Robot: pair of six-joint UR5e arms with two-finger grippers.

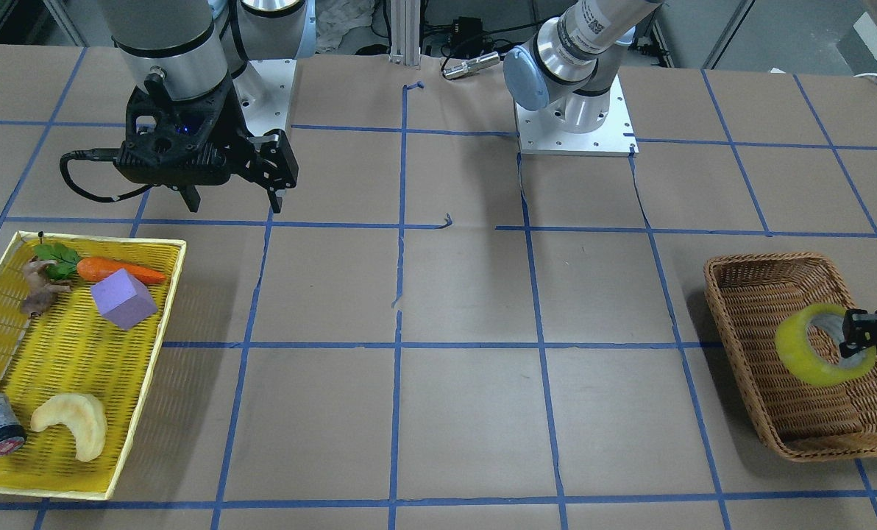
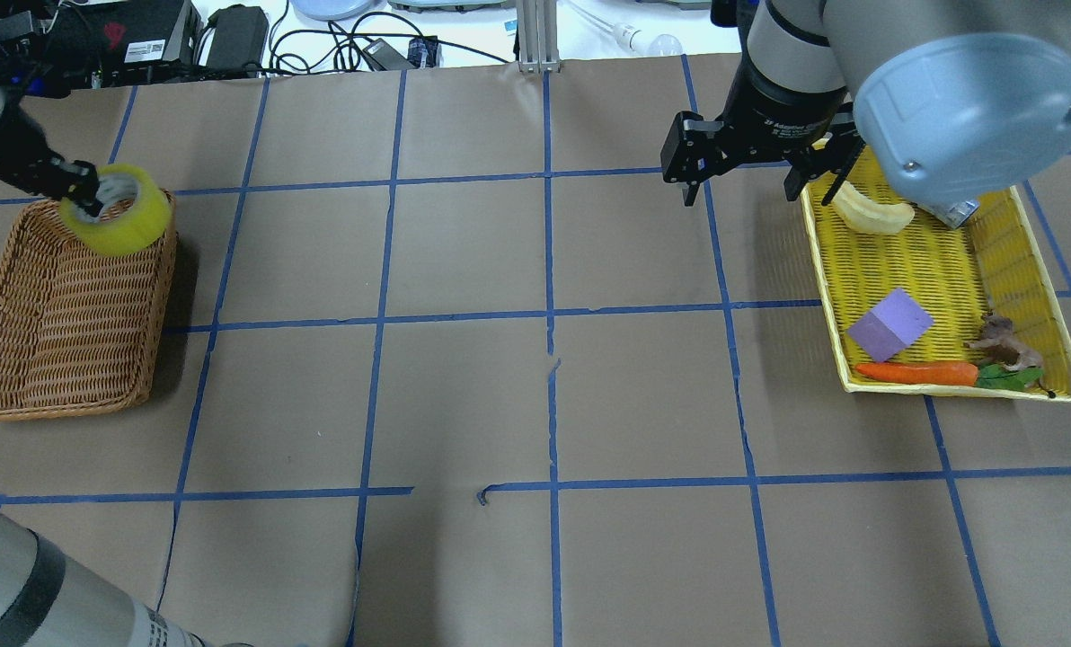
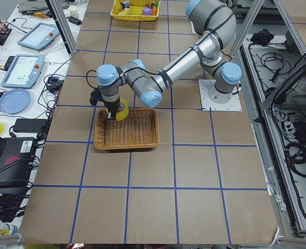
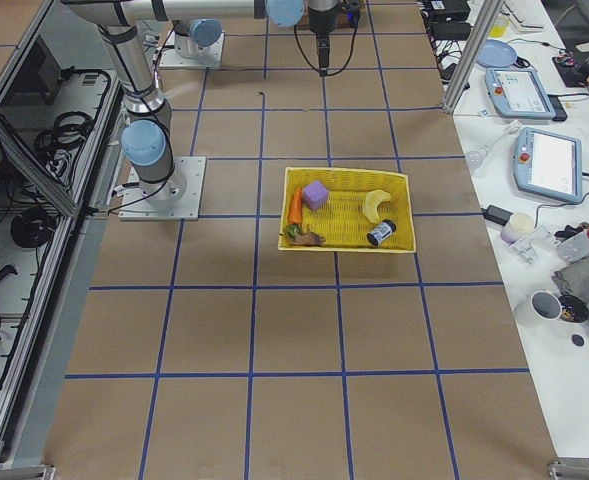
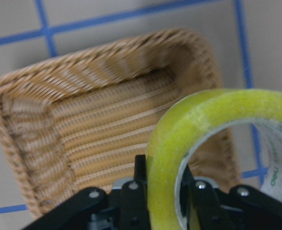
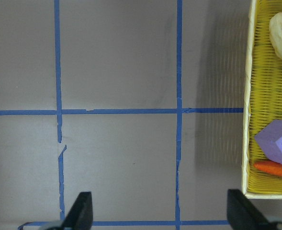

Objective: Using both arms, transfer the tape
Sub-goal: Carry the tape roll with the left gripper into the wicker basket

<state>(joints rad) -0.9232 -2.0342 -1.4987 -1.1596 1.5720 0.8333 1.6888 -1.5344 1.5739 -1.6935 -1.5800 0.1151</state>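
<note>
I saw the left gripper (image 1: 859,333) closed on the wall of the tape (image 1: 795,347), 1 finger inside the core and 1 outside, holding it over the wicker basket (image 1: 747,294). The right gripper (image 1: 233,203) hung with jaws wide apart and empty, just beside the yellow tray (image 1: 70,353).

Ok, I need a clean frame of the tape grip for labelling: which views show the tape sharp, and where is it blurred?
Left wrist view: the tape sits close to the lens and looks soft, the basket weave behind it smeared. Front-facing view: crisp, but near the frame's right edge. Overhead view: crisp too, soft shadow beside the basket. Exterior left view: too small for detail.
</note>
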